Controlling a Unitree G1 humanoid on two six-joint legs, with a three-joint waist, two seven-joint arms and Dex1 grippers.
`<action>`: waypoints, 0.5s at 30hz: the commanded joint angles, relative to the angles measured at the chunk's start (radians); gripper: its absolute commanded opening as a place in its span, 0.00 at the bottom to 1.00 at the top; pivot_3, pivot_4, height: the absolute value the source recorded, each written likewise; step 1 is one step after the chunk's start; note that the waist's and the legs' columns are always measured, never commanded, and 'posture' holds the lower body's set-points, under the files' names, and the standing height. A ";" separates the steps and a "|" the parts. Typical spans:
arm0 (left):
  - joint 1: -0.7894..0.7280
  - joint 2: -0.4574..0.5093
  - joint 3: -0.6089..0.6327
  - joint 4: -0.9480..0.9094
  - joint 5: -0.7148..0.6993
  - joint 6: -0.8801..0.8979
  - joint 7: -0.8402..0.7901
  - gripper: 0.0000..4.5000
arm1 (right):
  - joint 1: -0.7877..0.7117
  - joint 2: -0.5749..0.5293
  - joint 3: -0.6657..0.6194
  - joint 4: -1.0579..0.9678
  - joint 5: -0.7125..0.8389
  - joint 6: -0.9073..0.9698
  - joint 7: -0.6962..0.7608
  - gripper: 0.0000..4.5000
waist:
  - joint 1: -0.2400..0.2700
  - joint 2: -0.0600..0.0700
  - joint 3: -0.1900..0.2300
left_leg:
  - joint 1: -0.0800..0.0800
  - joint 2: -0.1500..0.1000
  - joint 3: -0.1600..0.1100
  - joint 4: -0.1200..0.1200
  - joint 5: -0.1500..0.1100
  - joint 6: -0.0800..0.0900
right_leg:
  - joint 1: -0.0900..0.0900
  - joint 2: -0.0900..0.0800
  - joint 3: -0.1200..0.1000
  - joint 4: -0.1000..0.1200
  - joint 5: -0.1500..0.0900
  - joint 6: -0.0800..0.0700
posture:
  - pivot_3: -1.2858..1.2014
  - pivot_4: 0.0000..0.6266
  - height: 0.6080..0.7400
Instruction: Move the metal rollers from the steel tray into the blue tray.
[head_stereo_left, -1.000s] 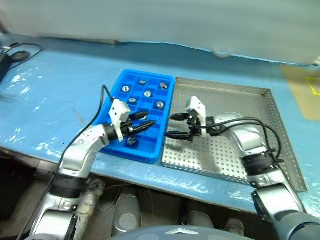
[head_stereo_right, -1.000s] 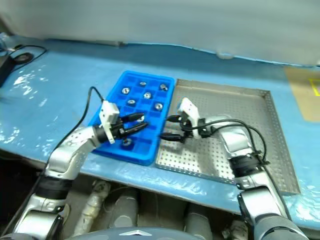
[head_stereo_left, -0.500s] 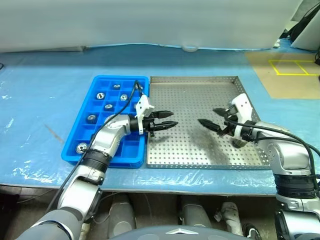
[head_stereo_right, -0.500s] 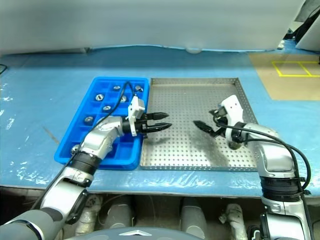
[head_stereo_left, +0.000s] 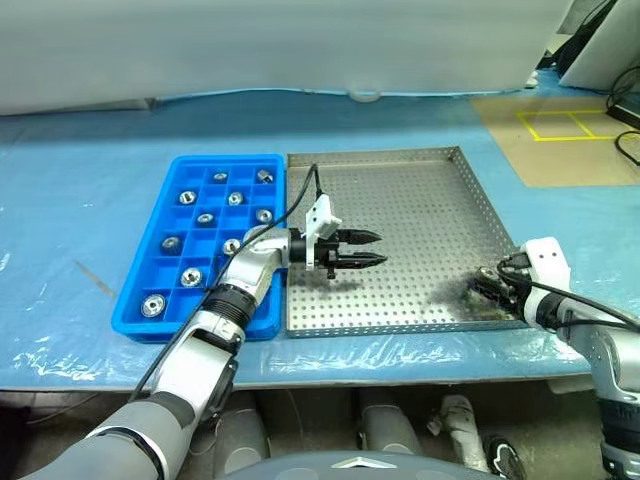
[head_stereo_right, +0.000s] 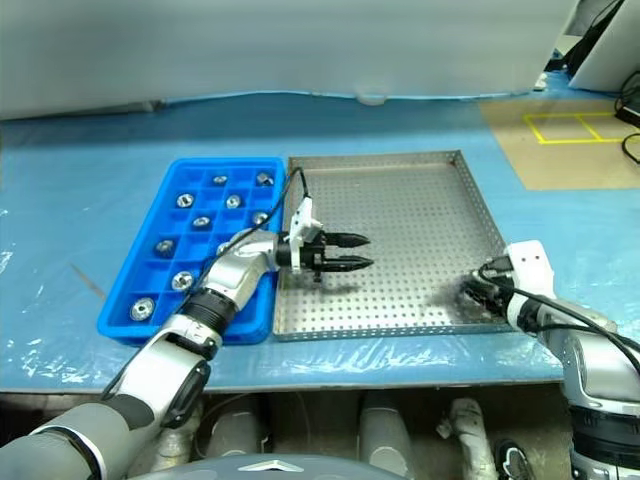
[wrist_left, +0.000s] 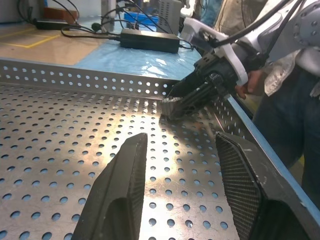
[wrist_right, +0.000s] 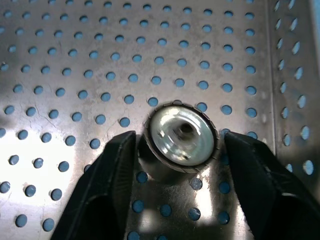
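The steel tray (head_stereo_left: 400, 190) lies in the middle of the blue table, with the blue tray (head_stereo_left: 225, 162) against its left side. Several metal rollers (head_stereo_left: 187, 197) sit in the blue tray's compartments. One more metal roller (wrist_right: 184, 137) lies on the perforated floor at the steel tray's near right corner. My right gripper (head_stereo_left: 487, 290) is down there, its fingers closed in against the roller's two sides. My left gripper (head_stereo_left: 365, 250) hangs level over the steel tray's left part, pointing right, open and empty, its fingers (wrist_left: 125, 190) partly open.
A person (wrist_left: 280, 85) stands by the table's near side. A black power brick (wrist_left: 150, 40) and cables lie on the table beyond the tray. A brown patch with yellow tape (head_stereo_left: 560, 130) lies at the far right. Wrinkled film covers the table.
My right gripper swung from the steel tray's middle to its near right corner and closed on a roller. My left gripper moved right, off the blue tray, over the steel tray. The camera also turned.
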 joint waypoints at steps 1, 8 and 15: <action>-0.033 0.007 0.017 0.011 0.006 -0.031 -0.018 0.50 | 0.008 0.028 -0.033 -0.070 0.057 0.014 -0.001 0.42 | -0.007 0.000 0.000 | 0.000 0.000 0.000 0.000 0.000 0.000 | -0.001 0.000 0.000 0.000 -0.001 0.002 | 0.30 0.24 1.00; -0.016 0.046 0.033 -0.004 0.018 -0.033 -0.016 0.50 | -0.086 0.045 0.013 -0.055 0.080 -0.052 -0.002 0.39 | -0.009 0.000 0.000 | -0.003 0.000 0.000 0.004 -0.002 0.003 | -0.002 0.000 0.000 0.000 0.003 -0.003 | 0.33 0.24 1.00; 0.051 0.098 0.073 -0.118 0.004 0.005 0.045 0.50 | -0.266 0.074 0.149 0.001 0.121 -0.150 0.106 0.39 | 0.002 0.000 0.000 | -0.006 0.000 0.000 0.005 -0.002 0.003 | -0.004 -0.001 0.000 0.001 0.004 -0.004 | 0.39 0.24 1.00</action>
